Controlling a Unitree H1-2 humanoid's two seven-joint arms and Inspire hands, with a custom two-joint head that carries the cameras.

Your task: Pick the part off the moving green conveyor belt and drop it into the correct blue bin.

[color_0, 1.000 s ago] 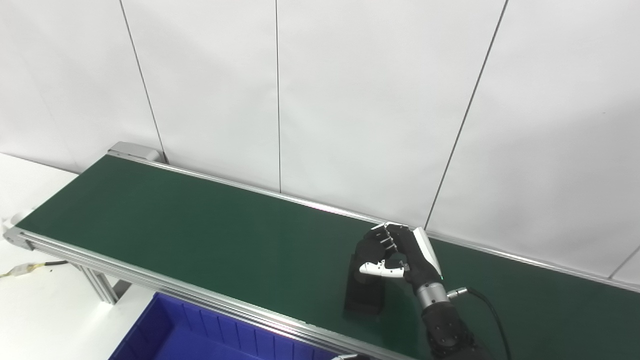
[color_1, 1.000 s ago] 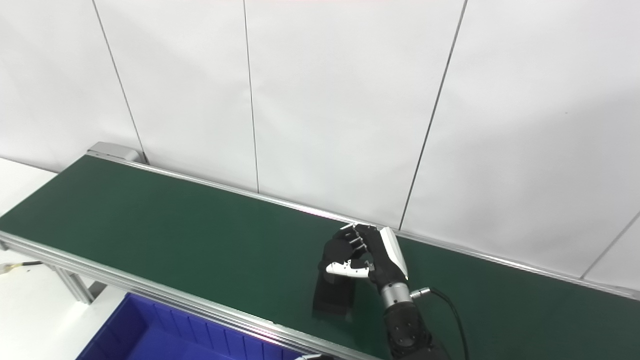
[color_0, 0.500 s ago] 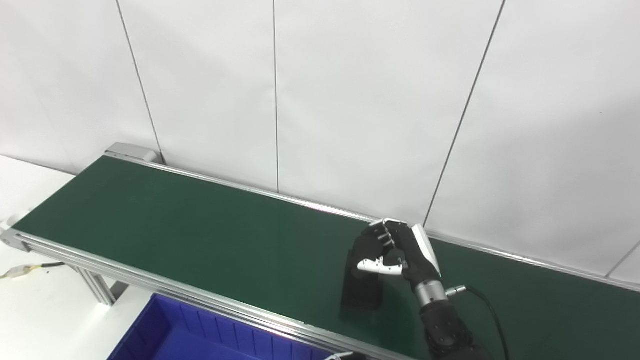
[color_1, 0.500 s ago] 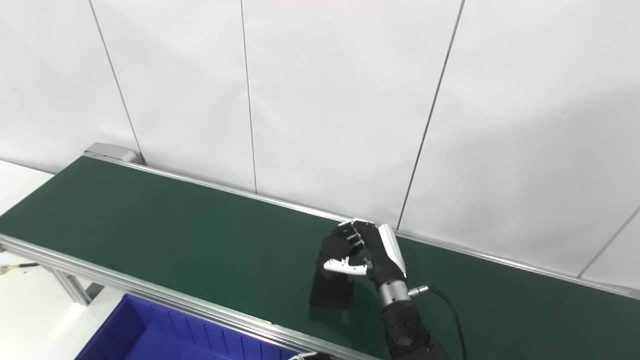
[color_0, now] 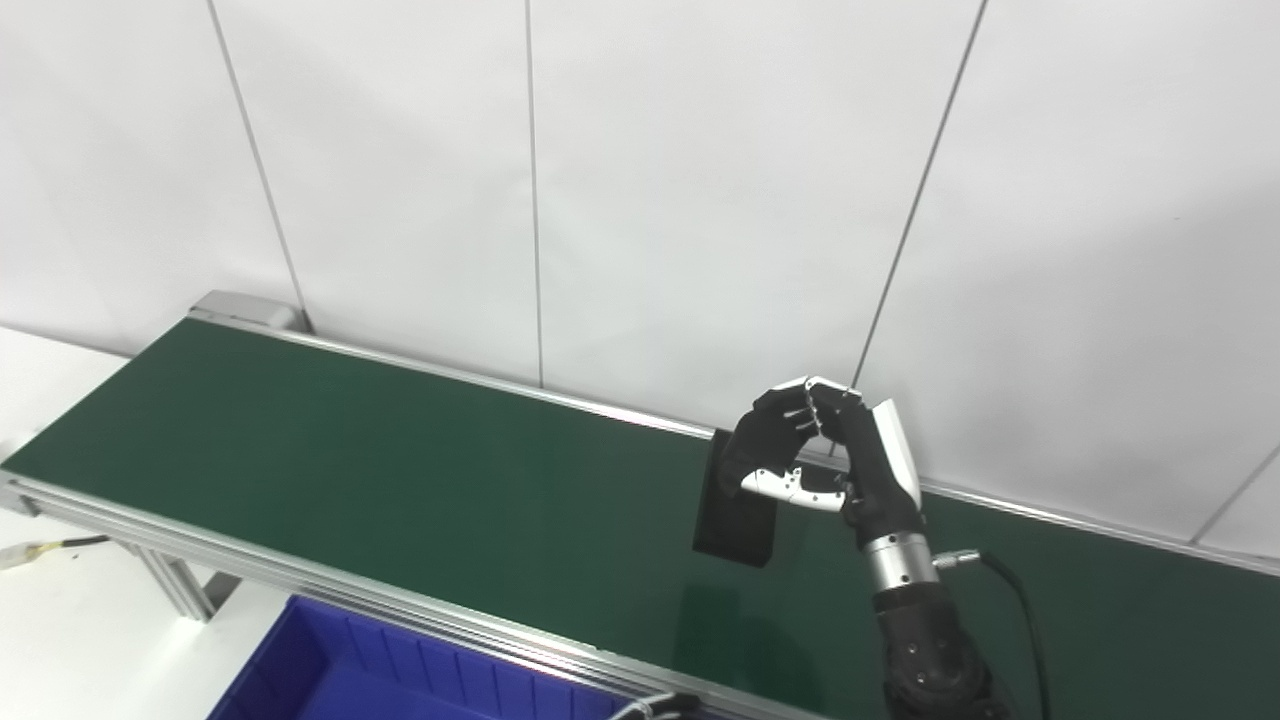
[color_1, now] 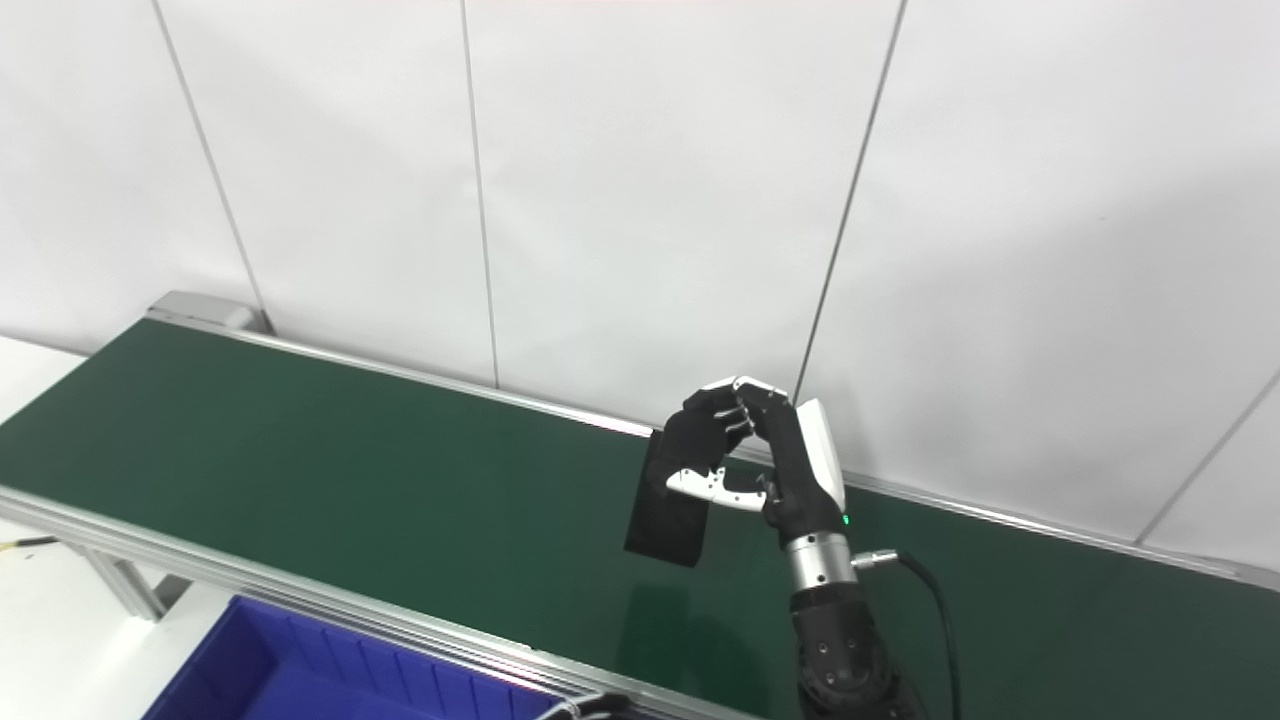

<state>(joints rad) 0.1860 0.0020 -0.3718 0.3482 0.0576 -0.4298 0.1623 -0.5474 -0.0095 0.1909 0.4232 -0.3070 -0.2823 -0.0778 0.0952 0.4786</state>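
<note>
right hand [color_0: 835, 460] fingers closed on black part [color_0: 738, 515] top edge, clear of belt [color_0: 350, 450]; looks stiff, light, slab-like.

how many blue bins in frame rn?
1. A single blue bin sits at the bottom edge, below the near rail of the green conveyor belt, cut off by the frame. Others may lie out of view.

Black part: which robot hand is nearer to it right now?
Right. The right robot hand is shut on the black part, holding it above the green belt. The left robot hand is barely in view at the bottom edge.
</note>
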